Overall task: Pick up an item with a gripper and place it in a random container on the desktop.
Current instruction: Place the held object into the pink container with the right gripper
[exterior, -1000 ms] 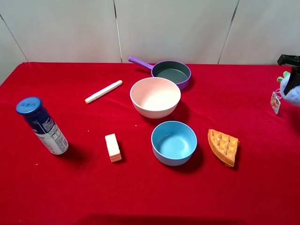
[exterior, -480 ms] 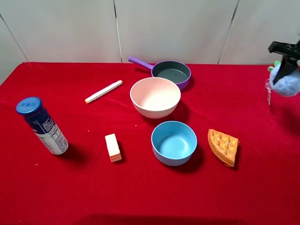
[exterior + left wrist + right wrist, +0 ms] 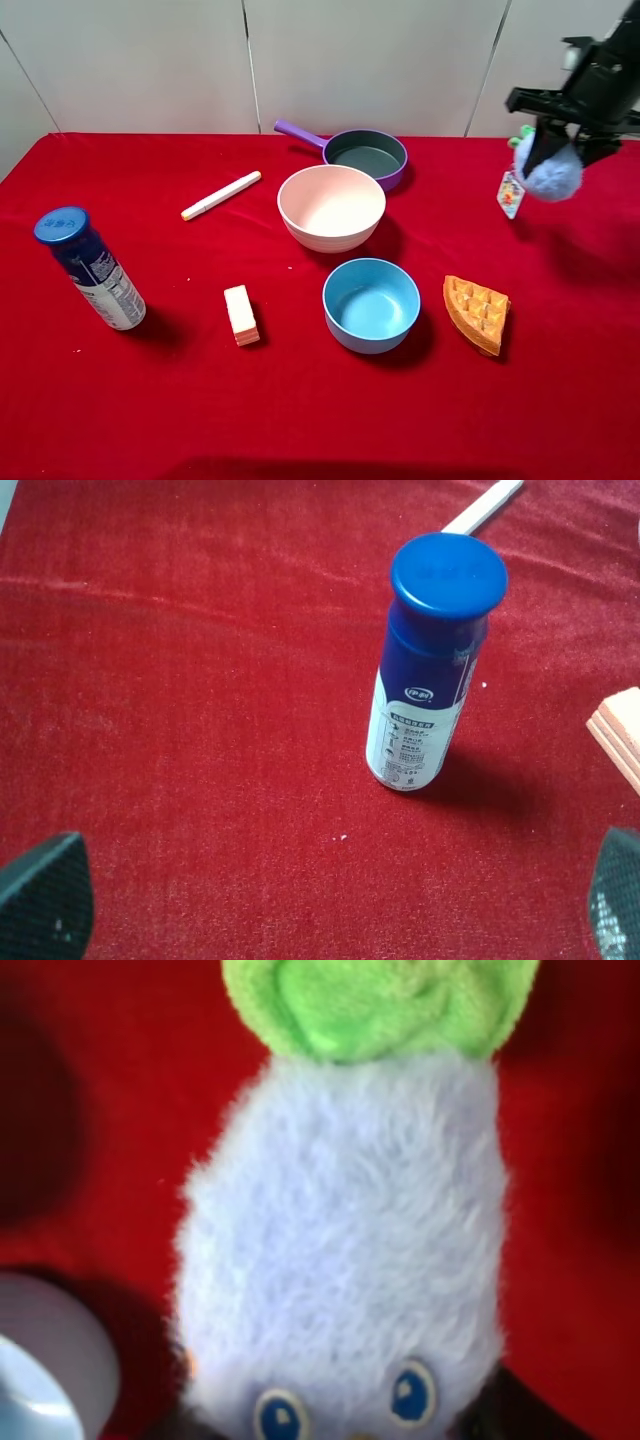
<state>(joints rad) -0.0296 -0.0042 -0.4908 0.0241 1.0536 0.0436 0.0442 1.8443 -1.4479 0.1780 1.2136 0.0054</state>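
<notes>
The light-blue plush toy (image 3: 551,172) with a green leafy top hangs in the air at the far right, its card tag (image 3: 510,194) dangling. My right gripper (image 3: 566,140) is shut on it, well above the red desktop (image 3: 150,400). The right wrist view is filled by the toy (image 3: 350,1260) with its green top (image 3: 375,1005). The pale pink-cream bowl (image 3: 331,207) stands in the middle of the table, left of the toy. My left gripper (image 3: 320,900) is open; only its fingertips (image 3: 45,895) show, over bare cloth near a blue bottle.
A blue bowl (image 3: 371,304) stands in front of the pink bowl, with an orange waffle wedge (image 3: 477,312) to its right. A purple-handled pan (image 3: 362,153) is behind. A marker (image 3: 221,195), a pale block (image 3: 241,314) and a blue-capped bottle (image 3: 89,267) are at the left.
My right gripper has risen and moved left from the table's right edge with the plush toy in it. The left arm has not moved.
</notes>
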